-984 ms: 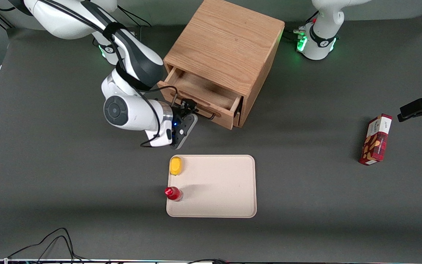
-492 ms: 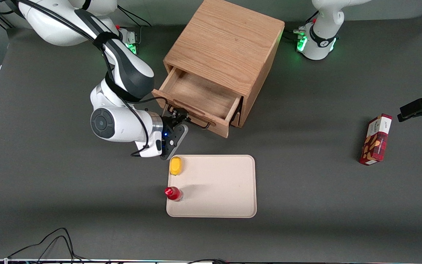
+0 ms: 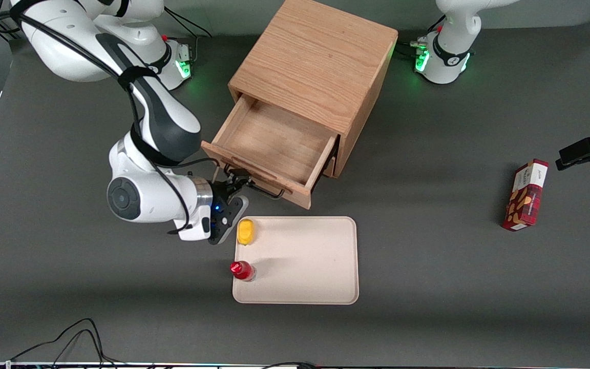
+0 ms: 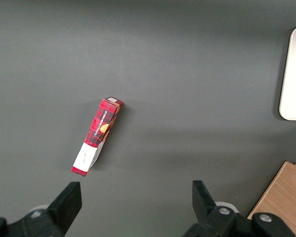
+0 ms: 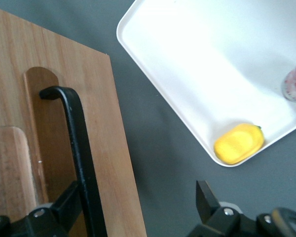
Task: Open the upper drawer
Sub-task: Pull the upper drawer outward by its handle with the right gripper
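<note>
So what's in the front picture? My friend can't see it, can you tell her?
The white robot arm's gripper is at the thin black wire handle of the light oak upper drawer, which stands pulled well out of the small wooden cabinet. Nearer the camera, a beige tray holds a yellow piece and a red-capped bottle.

The upper drawer (image 3: 274, 146) is a light oak box with a thin black wire pull handle (image 3: 254, 187) on its front panel. It stands pulled well out of the wooden cabinet (image 3: 315, 56), level, its bare wood floor open to view. The gripper (image 3: 231, 183) is at the handle's end nearer the working arm, in front of the drawer's front panel; in the wrist view the black bar (image 5: 81, 148) runs between the jaws, one finger (image 5: 64, 210) just beside it.
</note>
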Robot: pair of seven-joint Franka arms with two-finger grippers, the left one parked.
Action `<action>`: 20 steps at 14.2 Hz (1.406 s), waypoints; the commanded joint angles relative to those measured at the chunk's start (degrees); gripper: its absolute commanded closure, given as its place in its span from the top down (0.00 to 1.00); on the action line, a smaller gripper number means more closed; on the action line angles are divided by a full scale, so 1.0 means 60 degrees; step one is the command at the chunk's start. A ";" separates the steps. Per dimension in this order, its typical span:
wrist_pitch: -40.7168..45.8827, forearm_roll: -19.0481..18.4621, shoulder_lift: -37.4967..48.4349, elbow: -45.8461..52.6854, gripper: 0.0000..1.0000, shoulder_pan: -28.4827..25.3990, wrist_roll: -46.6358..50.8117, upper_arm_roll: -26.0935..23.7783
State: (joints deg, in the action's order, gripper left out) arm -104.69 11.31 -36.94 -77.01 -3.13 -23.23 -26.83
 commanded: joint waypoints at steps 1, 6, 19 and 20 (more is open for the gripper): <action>0.0339 -0.0245 -0.0464 0.0836 1.00 -0.0065 -0.0156 0.0251; 0.0925 -0.0260 -0.1255 0.2228 1.00 -0.0080 -0.0156 0.0442; 0.2357 -0.1737 0.1361 0.2597 1.00 -0.0109 0.0034 0.0545; 0.2781 -0.1754 0.1830 0.2581 1.00 -0.0051 0.0034 0.0589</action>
State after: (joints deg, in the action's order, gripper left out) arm -91.59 3.33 -32.87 -59.03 -3.46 -23.39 -24.22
